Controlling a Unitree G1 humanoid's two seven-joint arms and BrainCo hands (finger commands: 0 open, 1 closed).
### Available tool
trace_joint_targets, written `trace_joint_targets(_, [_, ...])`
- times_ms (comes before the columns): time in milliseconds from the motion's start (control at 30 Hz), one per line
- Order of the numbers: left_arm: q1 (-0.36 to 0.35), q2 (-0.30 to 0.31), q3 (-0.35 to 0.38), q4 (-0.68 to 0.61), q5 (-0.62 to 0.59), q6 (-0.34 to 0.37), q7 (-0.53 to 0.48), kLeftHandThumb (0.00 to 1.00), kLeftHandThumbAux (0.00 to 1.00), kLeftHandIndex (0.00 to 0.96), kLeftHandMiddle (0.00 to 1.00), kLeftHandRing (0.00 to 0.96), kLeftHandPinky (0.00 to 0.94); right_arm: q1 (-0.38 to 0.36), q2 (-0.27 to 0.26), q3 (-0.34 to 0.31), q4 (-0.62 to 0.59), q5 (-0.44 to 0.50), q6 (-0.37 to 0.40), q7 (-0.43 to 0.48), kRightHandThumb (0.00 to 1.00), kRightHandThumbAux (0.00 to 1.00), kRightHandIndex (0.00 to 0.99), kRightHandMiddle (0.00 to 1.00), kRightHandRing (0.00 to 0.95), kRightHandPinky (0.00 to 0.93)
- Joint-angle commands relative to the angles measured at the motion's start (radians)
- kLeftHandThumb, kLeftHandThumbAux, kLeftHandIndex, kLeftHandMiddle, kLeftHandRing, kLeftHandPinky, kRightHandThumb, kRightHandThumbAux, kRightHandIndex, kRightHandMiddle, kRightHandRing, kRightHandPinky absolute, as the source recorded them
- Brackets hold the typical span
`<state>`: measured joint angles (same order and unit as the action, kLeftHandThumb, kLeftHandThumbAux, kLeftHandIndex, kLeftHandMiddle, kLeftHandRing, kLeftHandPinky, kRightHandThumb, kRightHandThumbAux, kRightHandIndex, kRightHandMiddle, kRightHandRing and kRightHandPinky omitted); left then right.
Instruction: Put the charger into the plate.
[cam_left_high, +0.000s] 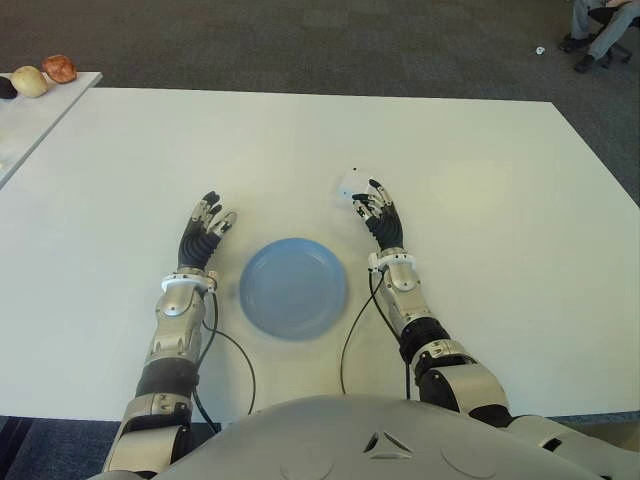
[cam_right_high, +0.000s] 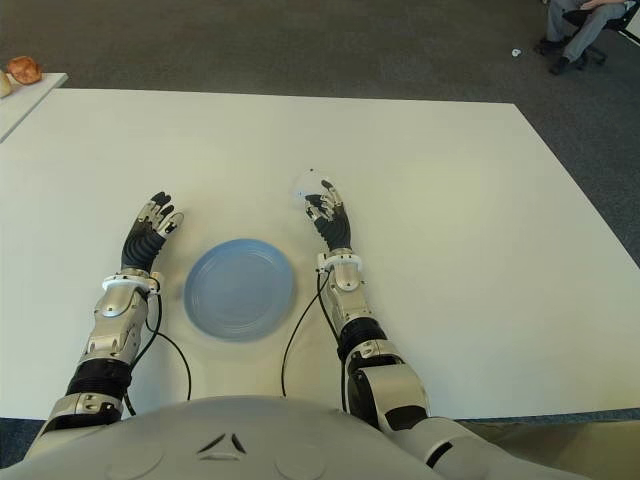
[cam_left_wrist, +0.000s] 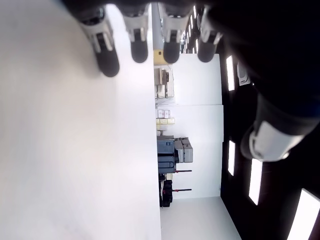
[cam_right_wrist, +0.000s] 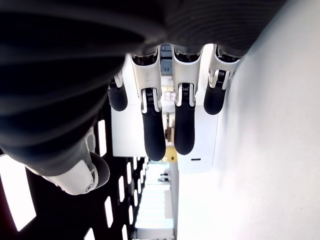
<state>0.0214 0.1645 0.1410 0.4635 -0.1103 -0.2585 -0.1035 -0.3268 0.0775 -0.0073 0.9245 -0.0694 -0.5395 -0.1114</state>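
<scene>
A small white charger (cam_left_high: 349, 184) lies on the white table (cam_left_high: 480, 200), beyond the blue plate (cam_left_high: 293, 287) and a little to its right. My right hand (cam_left_high: 373, 207) is partly curled just behind the charger, fingers spread and holding nothing, their tips at its near edge. In the right wrist view the charger (cam_right_wrist: 199, 145) shows as a white block just past the fingertips (cam_right_wrist: 154, 142). The plate is bare. My left hand (cam_left_high: 209, 223) is open on the table side left of the plate and holds nothing.
A second white table (cam_left_high: 25, 120) at the far left carries a few round food items (cam_left_high: 30, 81). A seated person's legs (cam_left_high: 597, 30) show at the far right on the dark carpet. Black cables (cam_left_high: 232, 350) trail from both wrists near the table's front edge.
</scene>
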Motion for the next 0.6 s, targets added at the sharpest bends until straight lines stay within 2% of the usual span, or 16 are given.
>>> trace_joint_targets(33, [0.062, -0.018, -0.016, 0.076, 0.008, 0.091, -0.015, 0.0, 0.61, 0.0, 0.055, 0.038, 0.047, 0.054, 0.016, -0.004, 0.048, 0.009, 0.048, 0.002, 0.38, 0.651, 0.107, 0.367, 0.309, 0.168])
trace_joint_targets(467, [0.061, -0.028, -0.016, 0.091, 0.022, 0.06, 0.008, 0.0, 0.596, 0.0, 0.057, 0.04, 0.045, 0.052, 0.015, -0.007, 0.054, 0.012, 0.04, 0.006, 0.393, 0.65, 0.118, 0.377, 0.32, 0.175])
trace_joint_targets(600, [0.06, -0.034, -0.012, 0.103, 0.022, 0.031, 0.012, 0.0, 0.593, 0.0, 0.059, 0.041, 0.043, 0.049, 0.016, -0.008, 0.058, 0.012, 0.04, 0.005, 0.411, 0.65, 0.121, 0.382, 0.323, 0.179])
